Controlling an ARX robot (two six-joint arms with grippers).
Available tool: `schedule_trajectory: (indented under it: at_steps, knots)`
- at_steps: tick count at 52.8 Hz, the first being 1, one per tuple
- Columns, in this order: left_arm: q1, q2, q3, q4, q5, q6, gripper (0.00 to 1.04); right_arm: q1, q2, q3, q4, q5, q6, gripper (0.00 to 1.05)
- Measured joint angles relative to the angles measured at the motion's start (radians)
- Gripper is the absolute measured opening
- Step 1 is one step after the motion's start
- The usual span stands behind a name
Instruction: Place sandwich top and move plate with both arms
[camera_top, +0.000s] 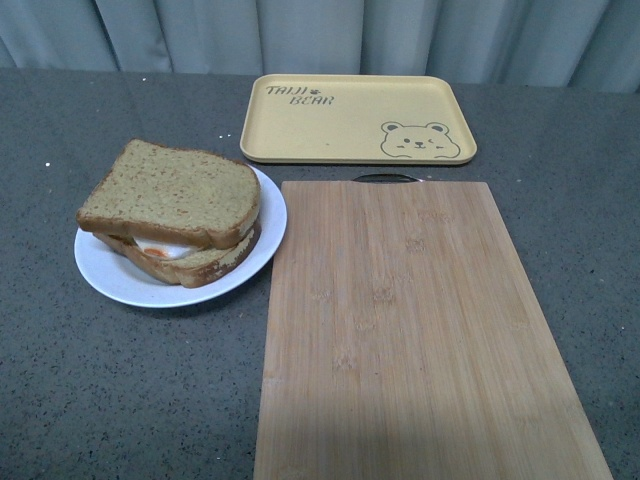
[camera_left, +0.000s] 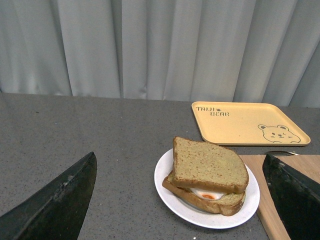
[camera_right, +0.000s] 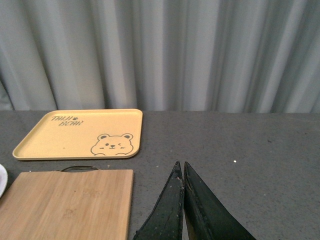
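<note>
Above a grey tabletop (camera_top: 100, 400), the left gripper (camera_left: 180, 156) hangs with its two black fingers (camera_left: 60, 200) spread wide and nothing between them, while the right gripper (camera_right: 181, 164), seen from its own wrist camera, has its fingers pressed tip to tip, holding nothing, over bare table. Neither arm shows in the front view. Ahead of the left gripper, the sandwich top (camera_top: 170, 192) lies flat on the lower slice (camera_top: 185, 262), sitting slightly askew so the fried egg (camera_top: 160, 250) peeks out at the near edge. The stacked sandwich rests on the plate (camera_top: 110, 275), which stands on the table on the robot's left, its rim right against the left edge of a bamboo cutting board (camera_top: 420, 330); whether the two touch cannot be told. Beyond the board's far end, where a dark handle shows, sits a yellow bear-print tray (camera_top: 355, 118), empty, with a pale pleated curtain (camera_top: 420, 40) behind it.
</note>
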Motion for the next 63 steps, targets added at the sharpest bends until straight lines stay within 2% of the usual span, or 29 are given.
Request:
schedule_trajectory:
  at_steps: [4, 25, 63]
  knots:
    - [0.0, 0.0, 0.0, 0.0, -0.002, 0.0, 0.98, -0.025, -0.067, -0.01, -0.062, -0.003, 0.0, 0.01]
    - [0.0, 0.0, 0.0, 0.0, -0.001, 0.0, 0.98, -0.028, -0.337, -0.018, -0.304, -0.011, 0.0, 0.01]
    - [0.0, 0.0, 0.0, 0.0, -0.001, 0.0, 0.98, -0.028, -0.624, -0.018, -0.583, -0.011, 0.0, 0.01]
